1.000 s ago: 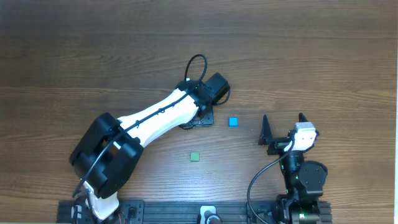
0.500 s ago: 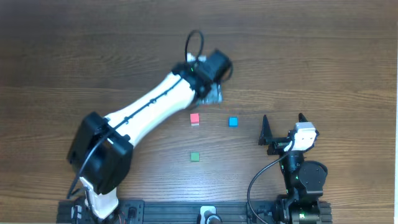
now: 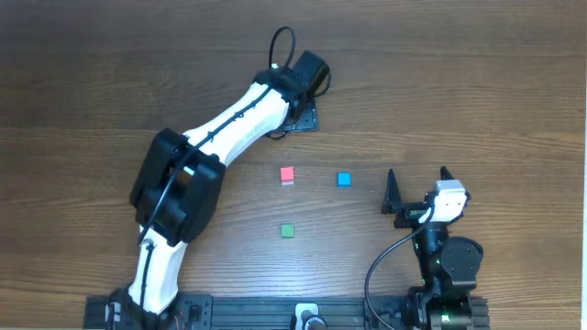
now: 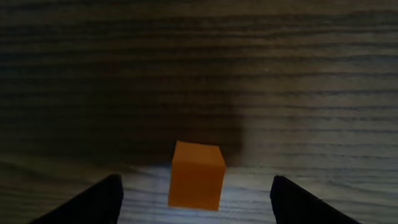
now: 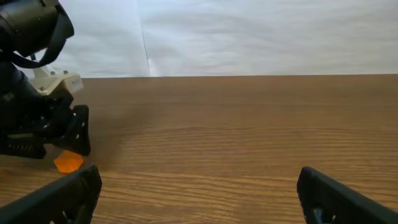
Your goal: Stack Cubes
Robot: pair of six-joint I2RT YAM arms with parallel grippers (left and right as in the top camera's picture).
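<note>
Left gripper (image 3: 301, 117) is swinging beyond the red cube (image 3: 287, 174), fingers hanging wide over the orange cube (image 4: 196, 176); right gripper (image 3: 415, 191) is idling wide open; the red cube is stacked on a white one.

Wooden table (image 3: 477, 73), white wall (image 5: 261, 37)

No text, label, number or sign can be read anywhere in these views.

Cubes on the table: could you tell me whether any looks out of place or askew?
Nothing stands out. The pink cube (on a white one), blue cube and green cube lie flat and apart; the orange cube sits farther off, below the open left gripper.
</note>
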